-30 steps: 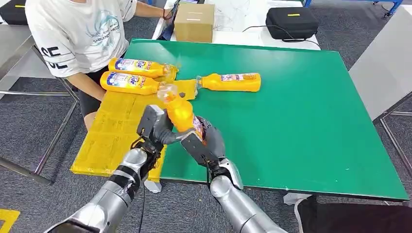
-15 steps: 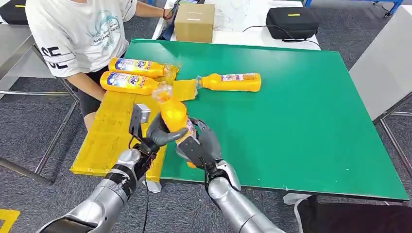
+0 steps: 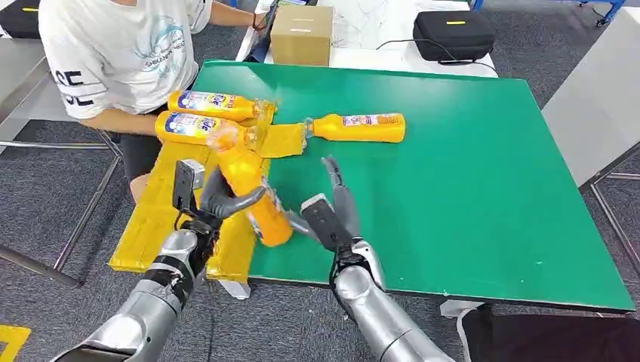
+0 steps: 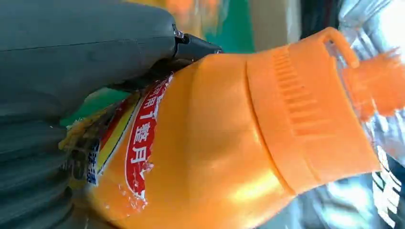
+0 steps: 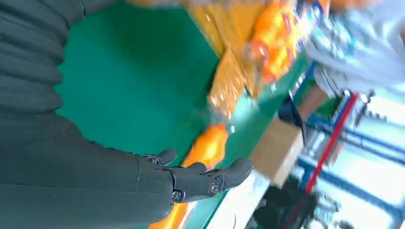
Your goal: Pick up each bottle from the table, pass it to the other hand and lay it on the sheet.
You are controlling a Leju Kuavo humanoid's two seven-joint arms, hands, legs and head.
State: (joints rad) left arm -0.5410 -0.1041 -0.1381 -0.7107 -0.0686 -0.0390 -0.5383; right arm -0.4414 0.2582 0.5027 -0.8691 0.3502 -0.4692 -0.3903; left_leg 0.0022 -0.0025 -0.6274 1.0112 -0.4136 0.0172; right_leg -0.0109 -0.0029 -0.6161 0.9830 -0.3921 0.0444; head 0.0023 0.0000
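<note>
At the upper left of my head view a person in a white shirt sits just beside the table's left edge, one forearm reaching in close to the yellow sheet, which hangs over that edge. Two bottles lie side by side on the sheet's far end. Just below them my left hand has its fingers wrapped around a tilted orange bottle, cap end up toward the lying pair, base down over the border between sheet and green table. Right of it my right hand is spread, fingers apart, with nothing in it. Further up, mid-frame, another bottle lies on the table, cap toward the sheet. A cardboard box and a black case sit beyond the far edge.
</note>
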